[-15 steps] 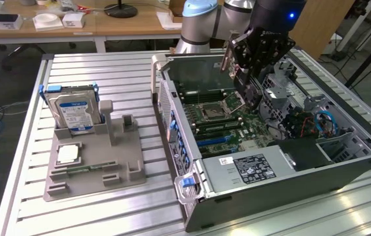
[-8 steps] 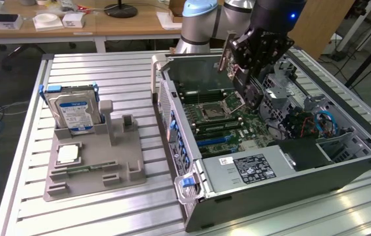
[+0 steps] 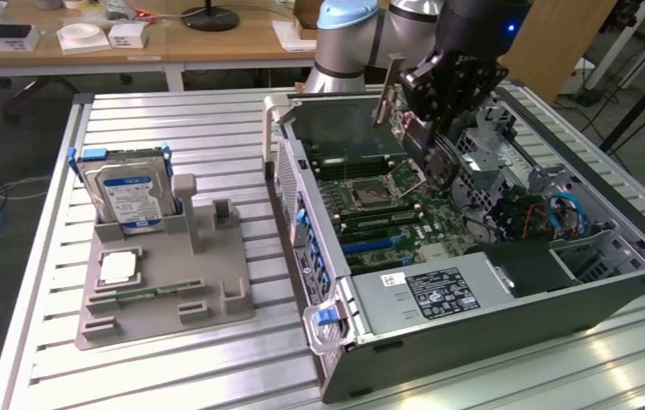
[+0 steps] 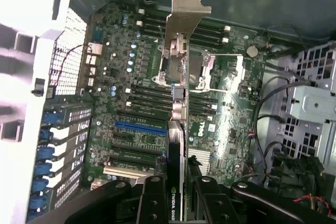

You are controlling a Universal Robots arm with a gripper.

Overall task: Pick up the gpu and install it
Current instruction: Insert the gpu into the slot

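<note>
Clamping the thin black gpu (image 4: 176, 145) edge-on, the claw (image 4: 179, 184) shows its silvery bracket (image 4: 188, 9).

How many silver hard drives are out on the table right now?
1. The boxy silver hard drive stands upright in the grey plastic holder, on the exterior view's left of the open black computer case. Any inside its bays would be hidden.

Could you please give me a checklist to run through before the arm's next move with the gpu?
1. gpu clamped in the hand: ok.
2. gpu over the motherboard, inside the open case: ok.
3. Blue slot empty: ok.
4. gpu parallel to the blue slot: not ok, it lies crosswise.
5. Blue cables away from the gpu: ok.
6. gpu's connector edge undamaged: cannot tell.
</note>
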